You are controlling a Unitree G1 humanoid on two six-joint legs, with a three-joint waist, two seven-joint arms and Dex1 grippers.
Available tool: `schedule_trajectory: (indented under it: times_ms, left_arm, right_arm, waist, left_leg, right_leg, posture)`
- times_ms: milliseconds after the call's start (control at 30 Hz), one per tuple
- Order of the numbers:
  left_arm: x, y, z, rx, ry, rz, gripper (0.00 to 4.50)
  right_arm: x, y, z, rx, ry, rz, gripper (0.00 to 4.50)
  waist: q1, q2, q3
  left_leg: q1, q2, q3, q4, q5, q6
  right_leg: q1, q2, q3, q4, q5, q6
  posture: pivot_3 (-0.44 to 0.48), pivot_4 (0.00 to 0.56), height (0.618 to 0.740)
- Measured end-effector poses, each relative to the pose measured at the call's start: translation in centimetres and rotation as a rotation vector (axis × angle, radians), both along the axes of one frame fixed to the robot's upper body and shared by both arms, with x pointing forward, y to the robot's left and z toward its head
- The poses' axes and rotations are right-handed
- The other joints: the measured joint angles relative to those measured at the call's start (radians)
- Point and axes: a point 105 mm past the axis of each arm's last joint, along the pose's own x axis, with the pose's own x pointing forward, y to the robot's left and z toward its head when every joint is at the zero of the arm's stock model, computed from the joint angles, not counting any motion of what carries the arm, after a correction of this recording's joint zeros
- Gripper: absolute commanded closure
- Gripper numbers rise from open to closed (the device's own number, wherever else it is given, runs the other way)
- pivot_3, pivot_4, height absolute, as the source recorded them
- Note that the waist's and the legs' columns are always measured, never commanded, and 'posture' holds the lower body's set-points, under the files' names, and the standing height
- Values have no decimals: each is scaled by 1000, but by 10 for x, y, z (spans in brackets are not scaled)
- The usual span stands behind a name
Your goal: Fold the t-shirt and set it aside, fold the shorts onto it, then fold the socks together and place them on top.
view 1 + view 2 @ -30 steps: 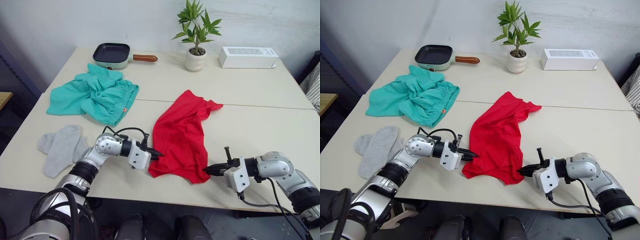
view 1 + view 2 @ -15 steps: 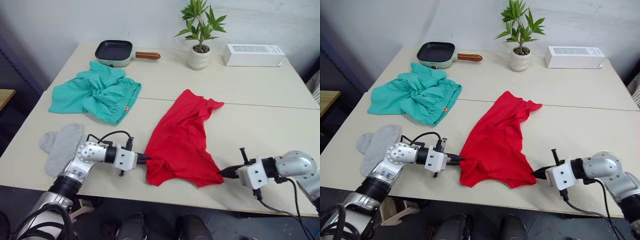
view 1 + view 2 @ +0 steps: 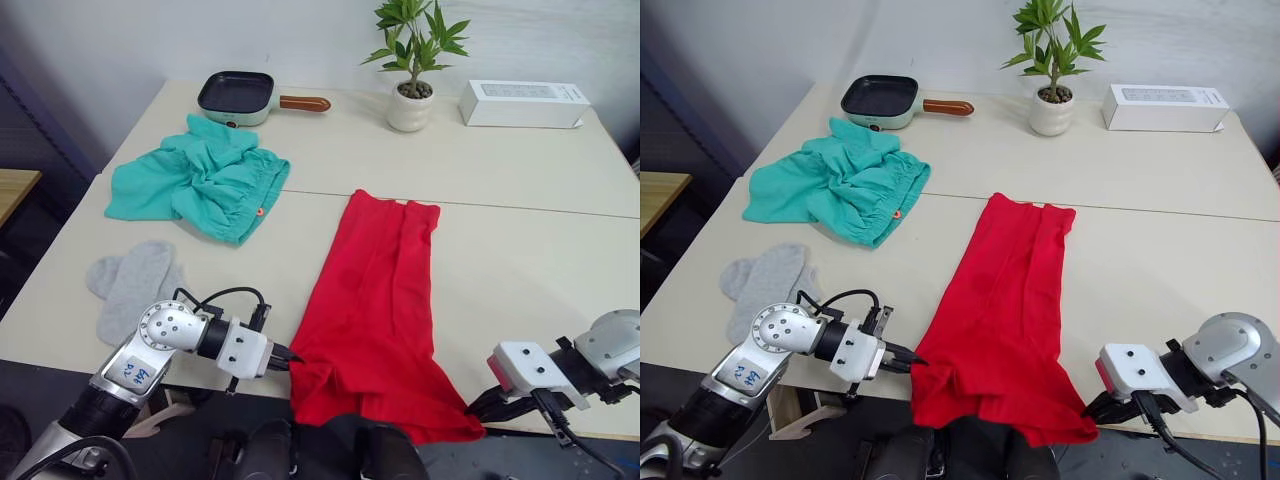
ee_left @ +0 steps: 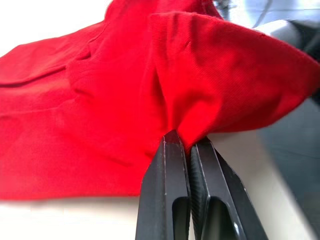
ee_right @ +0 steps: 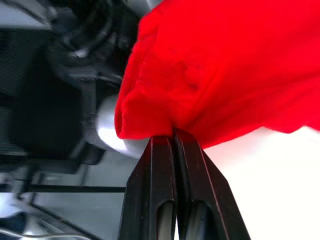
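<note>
T-shirt (image 3: 375, 300), bright red, lies stretched long across the middle of the white table (image 3: 520, 190), its narrow end pointing away from the robot and its wide end hanging just past the near table edge, spread between the two grippers. The left gripper (image 3: 290, 358) has its two black fingers (image 4: 172, 190) pinched tight on a bunched corner of the red cloth at the shirt's near left corner, right at the table edge. The right gripper (image 3: 478, 405) holds the opposite near corner in the same way, its fingers (image 5: 172, 185) closed flat together with a fold of red fabric caught at their tips, beyond the table edge. Socks (image 3: 135, 285), two light grey ones lying overlapped, rest flat on the table just behind and to the outside of the left gripper, close to its arm. Shorts (image 3: 200, 180), teal-green and crumpled in a loose heap, sit farther back on the left gripper's side, well apart from the shirt. Beyond them, at the far edge, stands a small dark frying pan (image 3: 240, 92) with a brown handle. A potted plant (image 3: 412, 95) and a white box (image 3: 522, 102) stand at the far edge on the right gripper's side, well away from both grippers.
</note>
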Motion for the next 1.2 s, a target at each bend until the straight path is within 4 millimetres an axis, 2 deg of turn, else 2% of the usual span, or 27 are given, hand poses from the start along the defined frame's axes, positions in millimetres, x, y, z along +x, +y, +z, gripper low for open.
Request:
schedule_trajectory:
  times_ms: [133,233,300,333,367,467,533,567,600,733,800,867,1033,1200]
  left_arm:
    - [-10,4,-6,49,62,-14,4500]
    - [-11,4,-5,42,115,4,4500]
    - [-4,5,3,15,136,42,4500]
    - [7,5,11,-7,143,66,4500]
    - [26,3,26,-49,135,107,4500]
    - [66,5,70,-152,107,199,4500]
    - [88,-1,84,-214,155,253,4500]
    - [103,-7,90,-259,200,284,4500]
    - [112,-12,94,-282,220,296,4500]
    - [145,-27,88,-305,331,378,4500]
    - [160,-40,90,-334,360,419,4500]
    - [170,-47,88,-343,373,462,4500]
    - [192,-36,86,-406,385,620,4500]
    - [195,-39,89,-426,386,633,4500]
  right_arm:
    - [-7,1,2,13,69,-44,4475]
    - [3,1,12,46,40,-100,4475]
    - [17,0,23,83,-12,-152,4475]
    - [29,0,31,116,-47,-190,4475]
    - [47,-1,46,171,-113,-245,4475]
    - [82,-2,84,278,-244,-337,4475]
    - [103,-1,98,355,-302,-379,4475]
    - [120,0,102,391,-334,-417,4475]
    - [131,0,102,397,-356,-438,4475]
    - [178,-8,88,401,-392,-580,4475]
    - [198,-10,83,401,-430,-639,4475]
    - [210,-12,73,374,-449,-670,4475]
    - [217,-26,57,319,-447,-726,4475]
    - [215,-32,64,354,-454,-743,4475]
  waist:
    - [1,0,0]
    - [-2,-1,1]
    - [-2,-2,4]
    - [-2,-3,6]
    - [-3,-4,9]
    - [-3,-5,11]
    - [-3,-6,10]
    - [-2,-7,10]
    - [-2,-8,10]
    - [-1,-11,11]
    - [-1,-11,12]
    - [-2,-13,12]
    - [-5,-14,13]
    - [-4,-14,13]
  left_leg:
    - [-1,0,0,0,-1,2]
    - [-1,0,0,0,-2,4]
    - [-1,0,0,0,-1,5]
    - [0,0,0,0,0,4]
    - [-1,0,0,0,3,4]
    - [-5,0,-1,1,6,2]
    - [-7,-1,0,1,8,-1]
    - [-10,-2,0,3,9,-2]
    - [-16,-3,1,3,11,-2]
    - [-22,-6,7,1,11,0]
    - [-33,-7,7,4,13,2]
    - [-34,-9,6,5,13,2]
    - [-34,-12,6,6,15,5]
    - [-34,-12,6,13,16,6]
  right_leg:
    - [0,0,0,-1,0,0]
    - [0,0,0,-1,0,0]
    - [0,0,0,0,0,0]
    - [0,0,0,0,0,0]
    - [-1,0,-1,0,1,-1]
    - [-5,0,-2,2,4,-1]
    - [-6,1,-3,3,5,0]
    - [-9,2,-3,4,5,0]
    - [-16,3,-3,9,5,1]
    - [-26,6,-11,12,6,3]
    - [-36,5,-13,14,7,5]
    - [-37,3,-15,17,8,6]
    - [-37,0,-16,20,8,7]
    - [-35,0,-14,25,9,9]
  posture:
    - [0,150,740]
    - [0,150,740]
    - [0,150,740]
    - [0,150,740]
    - [0,150,740]
    - [0,150,740]
    - [0,150,740]
    - [0,150,740]
    - [0,150,740]
    - [0,150,740]
    - [0,150,740]
    - [0,150,740]
    - [0,150,740]
    - [0,150,740]
